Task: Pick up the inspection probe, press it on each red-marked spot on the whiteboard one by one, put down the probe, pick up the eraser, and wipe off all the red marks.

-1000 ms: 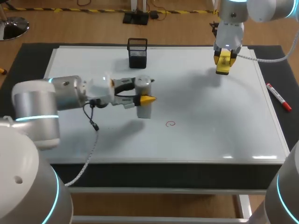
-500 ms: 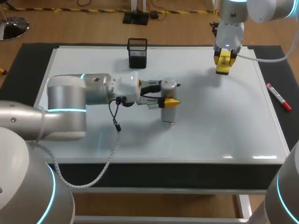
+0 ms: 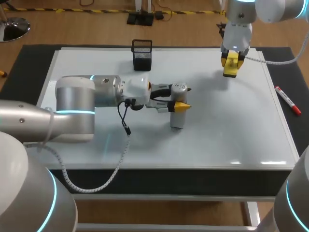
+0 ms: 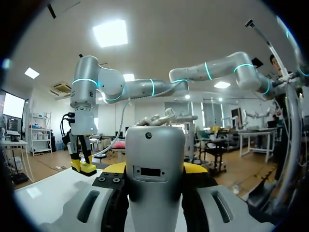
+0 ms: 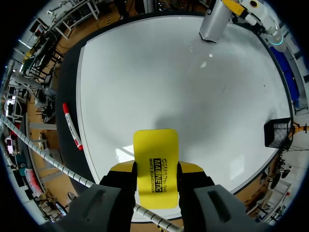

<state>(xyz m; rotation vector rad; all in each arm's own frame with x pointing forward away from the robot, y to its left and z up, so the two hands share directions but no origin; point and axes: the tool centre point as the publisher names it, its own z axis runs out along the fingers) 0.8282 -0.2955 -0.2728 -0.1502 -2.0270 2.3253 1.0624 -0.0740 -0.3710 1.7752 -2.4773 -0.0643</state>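
Observation:
The grey cylindrical probe (image 3: 177, 118) stands upright with its lower end on the whiteboard (image 3: 227, 130), near the middle. My left gripper (image 3: 179, 99) is shut on its upper part, coming in from the side. No red mark shows in the head view; the probe's tip covers that spot. In the left wrist view the probe (image 4: 154, 154) fills the gap between the left gripper's (image 4: 154, 170) yellow tips. My right gripper (image 3: 231, 62) hangs above the board's back right corner, shut on the yellow eraser (image 3: 230, 71). The eraser (image 5: 155, 150) sits between the right gripper's (image 5: 155, 169) fingers, well above the board.
A black mesh holder (image 3: 142, 54) stands at the back of the board. A red marker (image 3: 288, 100) lies on the dark mat beside the board's right edge. A cable hangs from my left wrist across the board's front left part.
My left arm has carried the probe to the right and set it down over the red mark, which showed a second ago. The right arm has kept still.

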